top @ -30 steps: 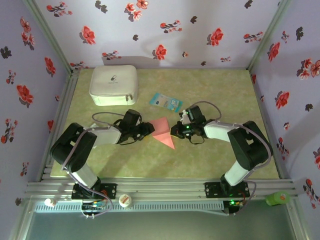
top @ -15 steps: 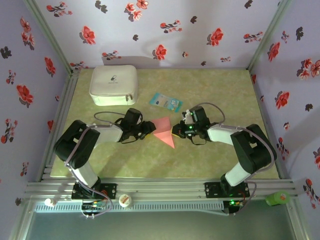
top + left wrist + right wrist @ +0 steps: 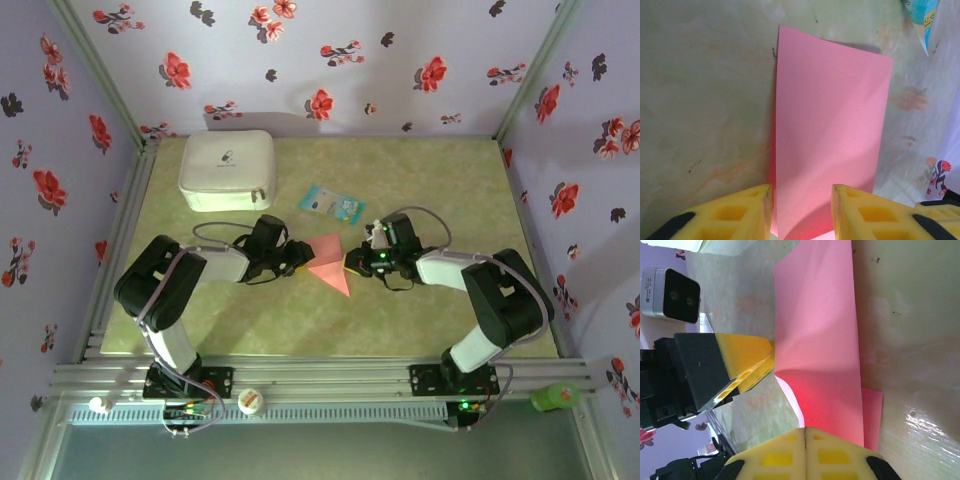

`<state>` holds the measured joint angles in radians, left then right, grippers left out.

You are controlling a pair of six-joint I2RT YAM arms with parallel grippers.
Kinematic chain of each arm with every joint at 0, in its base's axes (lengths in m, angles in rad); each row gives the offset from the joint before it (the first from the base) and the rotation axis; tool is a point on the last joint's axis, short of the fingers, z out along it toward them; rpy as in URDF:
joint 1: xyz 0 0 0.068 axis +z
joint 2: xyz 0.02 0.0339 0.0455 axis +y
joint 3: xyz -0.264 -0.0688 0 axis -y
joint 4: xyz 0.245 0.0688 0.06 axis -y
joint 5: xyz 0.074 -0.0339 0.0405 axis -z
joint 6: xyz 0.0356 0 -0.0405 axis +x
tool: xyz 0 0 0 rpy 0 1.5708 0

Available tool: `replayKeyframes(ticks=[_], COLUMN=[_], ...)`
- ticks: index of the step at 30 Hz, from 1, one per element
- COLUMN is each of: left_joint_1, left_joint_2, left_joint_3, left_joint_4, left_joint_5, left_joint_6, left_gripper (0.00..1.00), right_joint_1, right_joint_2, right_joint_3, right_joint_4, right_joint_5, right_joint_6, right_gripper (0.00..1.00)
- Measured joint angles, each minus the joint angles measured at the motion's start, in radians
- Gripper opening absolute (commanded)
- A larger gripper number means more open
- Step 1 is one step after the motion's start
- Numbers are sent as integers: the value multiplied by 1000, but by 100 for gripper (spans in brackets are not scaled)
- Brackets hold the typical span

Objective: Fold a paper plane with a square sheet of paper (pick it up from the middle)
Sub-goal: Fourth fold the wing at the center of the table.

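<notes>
From above, the square sheet of paper (image 3: 328,264) sits dead centre on the mottled green table (image 3: 420,180), folded into a pointed salmon-pink wedge with its tip toward 5 o'clock. The left gripper (image 3: 298,256) is at its 9 o'clock and the right gripper (image 3: 352,263) at its 3 o'clock, both right up against it. From up here you can't read either jaw. Over to the left wrist: two yellow foam fingers (image 3: 730,212) with hollow cells stand partly apart, and a flat, matte, straight-edged pink panel runs off between them toward 12 o'clock. Nothing is pinched there. The right wrist gives more: its yellow pads (image 3: 780,460) are pressed together on the near edge of the paper, which curls up into them and glows red where light comes through. A second, lower layer of pink pokes out at 3 o'clock. The other arm's yellow finger touches the far edge at 9 o'clock. The overhead view takes in the rounded, zipped white case (image 3: 228,170) at 10 o'clock and, at 12 o'clock of the sheet, a light-blue printed packet (image 3: 332,203).
</notes>
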<state>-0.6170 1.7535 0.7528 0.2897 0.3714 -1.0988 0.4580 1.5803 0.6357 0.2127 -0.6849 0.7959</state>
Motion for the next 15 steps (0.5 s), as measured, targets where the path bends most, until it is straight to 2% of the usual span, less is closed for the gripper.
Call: replayKeyframes(ticks=[15], left_joint_1=[0], left_joint_2=[6], left_joint_3=[0], left_joint_4=[30], left_joint_5=[0], left_joint_6=[-18], left_gripper=[20], right_joint_1=[-7], right_joint_2=[-3], right_joint_3=[-15], right_joint_4=[3], right_joint_5=[1], right_joint_6=[1], right_gripper=[10])
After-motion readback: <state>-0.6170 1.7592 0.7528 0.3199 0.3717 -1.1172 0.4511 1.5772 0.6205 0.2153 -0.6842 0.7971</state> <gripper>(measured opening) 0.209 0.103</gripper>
